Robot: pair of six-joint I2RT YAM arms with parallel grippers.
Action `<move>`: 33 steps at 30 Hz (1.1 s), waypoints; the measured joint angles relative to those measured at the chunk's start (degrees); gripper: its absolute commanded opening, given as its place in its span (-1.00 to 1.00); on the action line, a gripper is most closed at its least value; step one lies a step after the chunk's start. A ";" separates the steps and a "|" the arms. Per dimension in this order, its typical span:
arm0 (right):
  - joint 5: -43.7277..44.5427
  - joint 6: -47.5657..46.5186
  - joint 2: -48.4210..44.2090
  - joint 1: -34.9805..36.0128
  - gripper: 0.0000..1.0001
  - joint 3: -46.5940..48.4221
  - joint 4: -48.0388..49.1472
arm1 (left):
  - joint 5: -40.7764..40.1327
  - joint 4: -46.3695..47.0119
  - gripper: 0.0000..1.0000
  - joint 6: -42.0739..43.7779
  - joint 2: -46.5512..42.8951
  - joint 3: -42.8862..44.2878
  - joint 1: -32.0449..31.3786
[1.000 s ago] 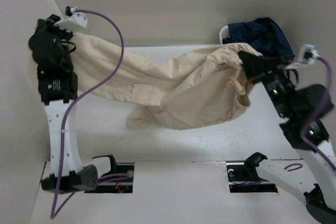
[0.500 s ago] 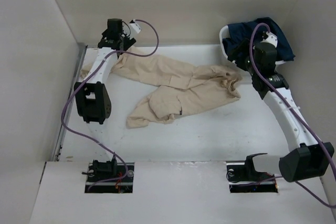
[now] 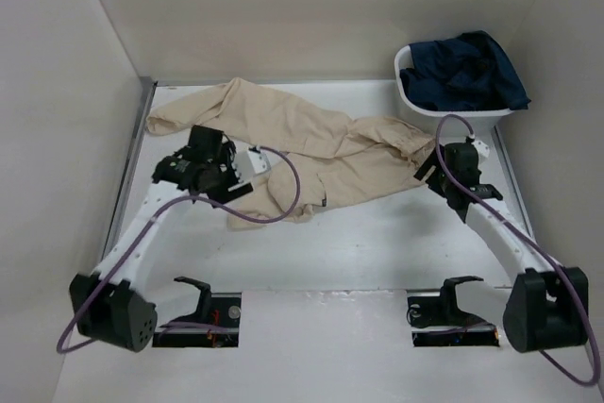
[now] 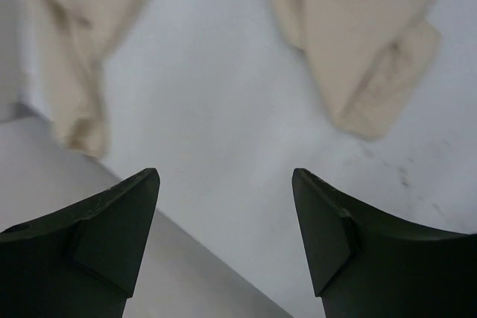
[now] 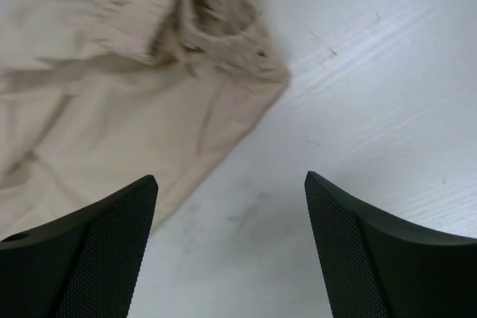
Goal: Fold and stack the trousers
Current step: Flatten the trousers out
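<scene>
The beige trousers [image 3: 316,143] lie loose and rumpled on the white desk [image 3: 377,243], unfolded, reaching from the left jaws across to the right jaws. The left jaws are released and spread wide with nothing between them; only bare desk shows in the gap. Ahead of them and to their left lies one crumpled leg end [image 4: 78,128], and ahead to their right a flat hemmed cuff [image 4: 380,102], neither touching the fingers. The right jaws are likewise released and empty, low over bare desk, with the gathered waistband [image 5: 201,20] just ahead and to their left and the cloth spreading away on that side. Farther beyond the right jaws, in the desk's corner, a white basket [image 3: 408,92] holds a heap of dark blue clothing [image 3: 467,68], apart from the trousers.
</scene>
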 measured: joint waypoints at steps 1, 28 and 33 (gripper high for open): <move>0.15 -0.22 2.27 -0.85 0.73 -0.50 0.09 | -0.20 -0.28 0.40 -0.20 1.51 -3.13 0.11; -7.19 -7.04 29.35 -7.85 -0.73 7.69 14.97 | -3.28 14.47 -0.98 -14.38 21.31 -17.07 -2.45; -9.55 -5.92 29.40 -7.91 -1.00 7.30 17.84 | -10.58 22.73 -1.00 -14.75 22.03 -17.07 1.57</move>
